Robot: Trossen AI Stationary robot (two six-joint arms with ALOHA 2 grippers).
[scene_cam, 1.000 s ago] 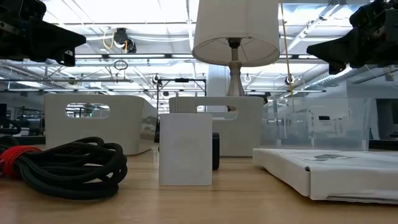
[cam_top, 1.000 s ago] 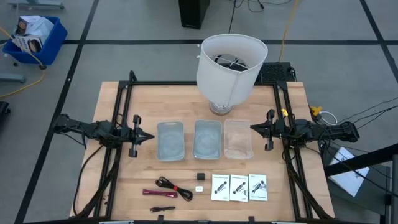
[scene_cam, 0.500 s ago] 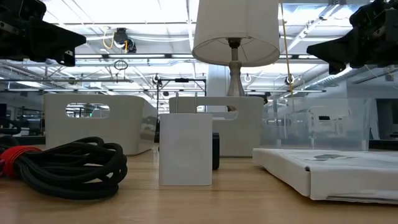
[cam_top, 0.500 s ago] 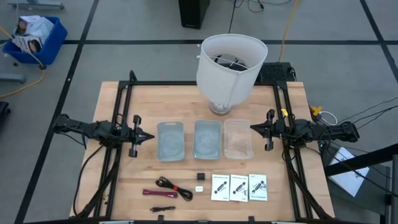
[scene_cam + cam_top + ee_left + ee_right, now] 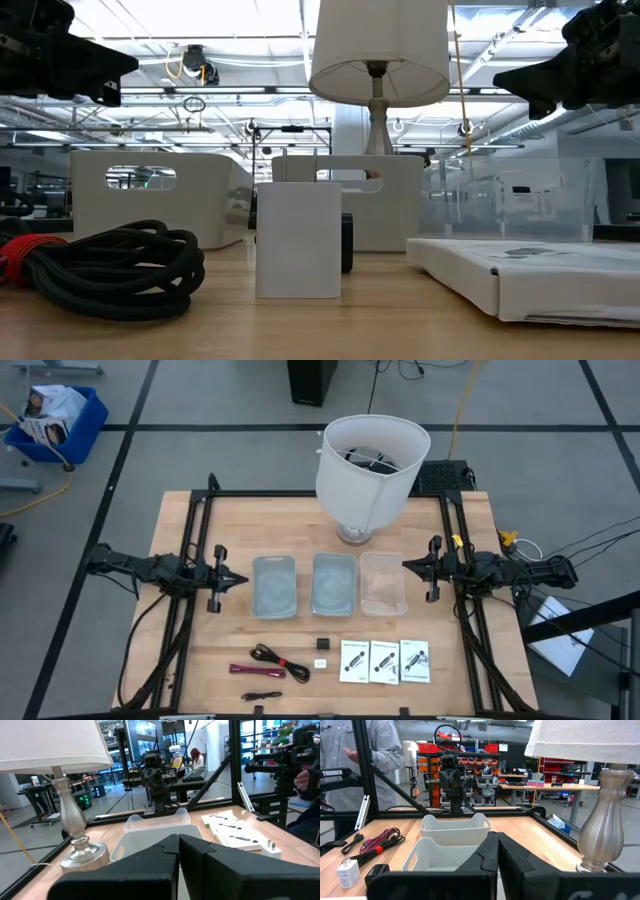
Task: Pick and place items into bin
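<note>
Three bins sit in a row mid-table: two grey-white bins (image 5: 274,585) (image 5: 334,583) and a clear one (image 5: 383,582). Near the near edge lie a coiled black cable (image 5: 279,660), a dark-red cable (image 5: 245,669), a small black cable (image 5: 262,697), a tiny black cube (image 5: 323,643), a tiny white block (image 5: 320,663) and three white card packets (image 5: 385,661). My left gripper (image 5: 243,579) hovers shut, left of the bins. My right gripper (image 5: 406,566) hovers shut, right of the bins. Neither touches anything.
A big white lamp (image 5: 368,465) stands at the far middle of the table. Black frame rails (image 5: 190,540) run along the left and right sides. A person (image 5: 370,755) stands beyond the table in the right wrist view.
</note>
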